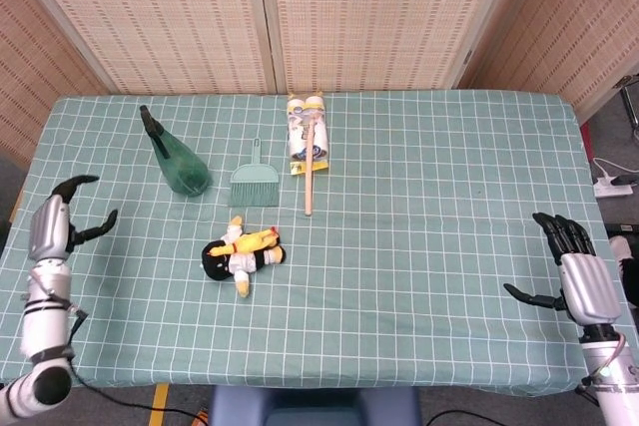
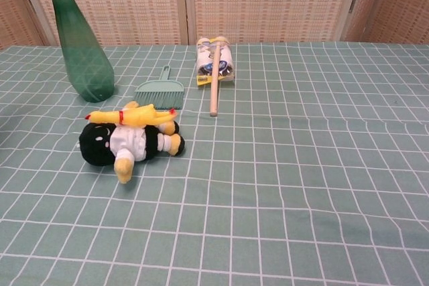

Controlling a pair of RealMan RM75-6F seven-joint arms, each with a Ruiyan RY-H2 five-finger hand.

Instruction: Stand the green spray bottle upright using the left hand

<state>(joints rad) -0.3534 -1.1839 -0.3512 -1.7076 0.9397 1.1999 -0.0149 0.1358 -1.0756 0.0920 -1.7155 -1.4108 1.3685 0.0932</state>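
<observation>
The green spray bottle (image 1: 181, 163) stands upright on the checked tablecloth at the left, its black nozzle at the top; the chest view shows the bottle (image 2: 80, 50) alone, with nothing touching it. My left hand (image 1: 55, 225) hangs near the table's left edge, well clear of the bottle, fingers spread and empty. It does not show in the chest view. My right hand (image 1: 579, 276) is open at the table's right front corner, holding nothing.
A teal dustpan brush (image 1: 253, 182) lies just right of the bottle. A black and yellow plush toy (image 1: 241, 254) lies in front of it. A packaged roller with a wooden handle (image 1: 308, 153) lies at the back centre.
</observation>
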